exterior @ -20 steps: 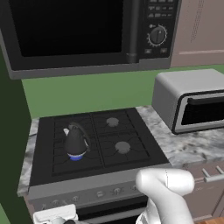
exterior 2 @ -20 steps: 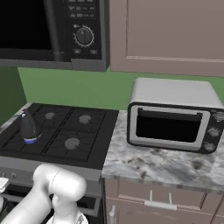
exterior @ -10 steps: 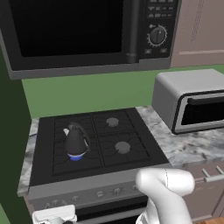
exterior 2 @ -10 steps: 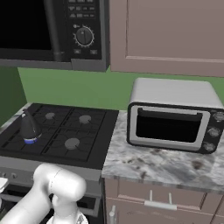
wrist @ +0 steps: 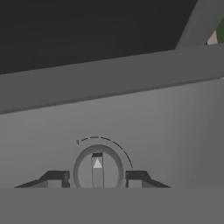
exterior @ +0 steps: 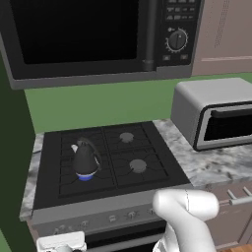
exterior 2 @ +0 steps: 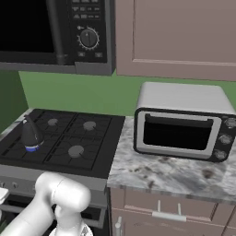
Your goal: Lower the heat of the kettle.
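The dark cone-shaped kettle [exterior: 84, 160] [exterior 2: 31, 133] stands on the stove's front left burner, over a small blue flame [exterior: 85, 176]. In the hand view my gripper [wrist: 97, 179] is close up against the stove's grey front panel [wrist: 166, 127]. A round stove knob [wrist: 97, 168] with a white pointer mark sits between the two dark fingertips [wrist: 57, 178]. The jaws stand apart on either side of the knob, with a thin gap at each side. The arm's white elbow [exterior: 187, 211] hangs low in front of the stove.
A silver toaster oven [exterior: 216, 113] [exterior 2: 182, 122] stands on the marble counter [exterior 2: 161, 173] right of the stove. A black microwave [exterior: 98, 34] hangs above the burners. The other three burners [exterior: 137, 166] are bare. Cabinet drawers [exterior 2: 161, 214] lie below the counter.
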